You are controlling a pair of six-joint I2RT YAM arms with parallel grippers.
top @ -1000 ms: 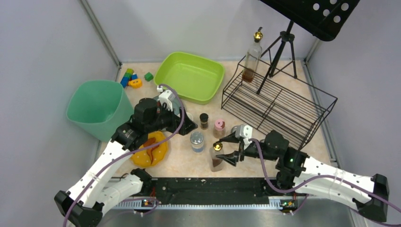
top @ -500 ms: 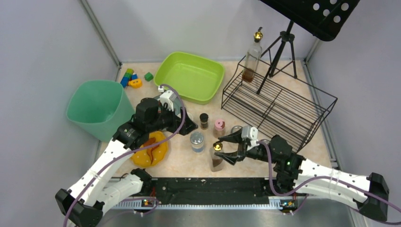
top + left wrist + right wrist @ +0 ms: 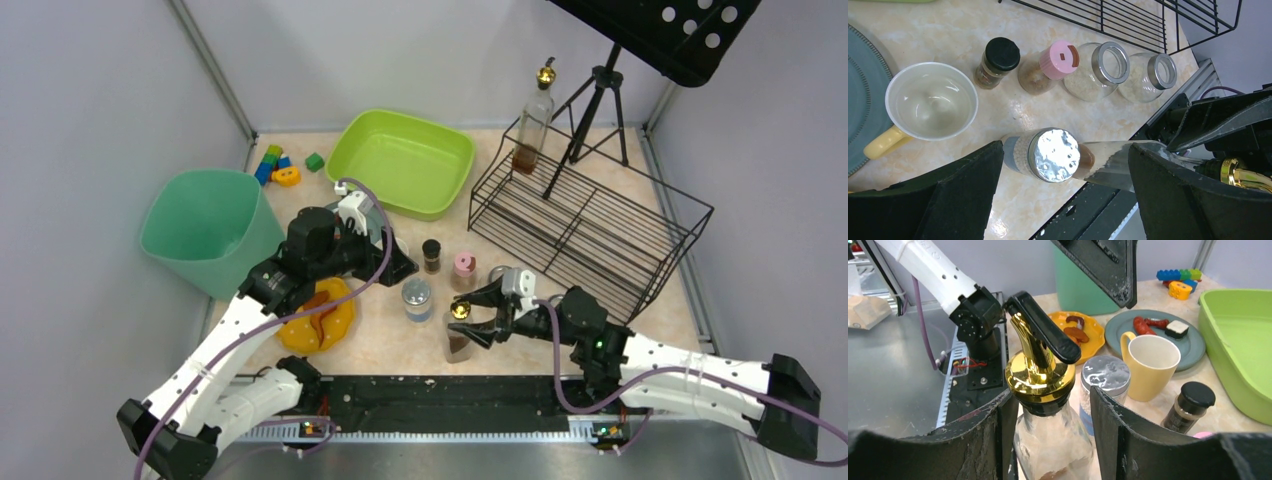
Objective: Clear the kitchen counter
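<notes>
Change since the earlier frame: the right arm has shifted only slightly, and its jaws have narrowed; the left arm has not shifted. Right arm: forearm laid low and almost level over the front of the kitchen counter (image 3: 400, 345), wrist pointing left. Right gripper (image 3: 472, 320): fingers flank the neck of the gold-spouted bottle (image 3: 1038, 377), one on each side just below the collar; whether they press on the glass or stand just clear cannot be told. The bottle stands upright at the counter's near edge, a little brown liquid at its bottom. Left arm: elbow raised, reaching up and to the right above the orange plate (image 3: 318, 318), wrist tilted down. Left gripper (image 3: 1063, 155): spread wide, holding nothing, poised over the foil-lidded jar (image 3: 416, 298), which stands just left of the bottle. Kitchen counter: beige mottled slab filling the enclosure floor. It carries a teal bin (image 3: 205, 230) at left, a lime tub (image 3: 403, 160) at the back, a wire rack (image 3: 590, 225) at right holding a tall bottle (image 3: 533, 120), a yellow mug (image 3: 1148, 365), a black-capped spice jar (image 3: 431, 255) and a pink-capped jar (image 3: 464, 270).
</notes>
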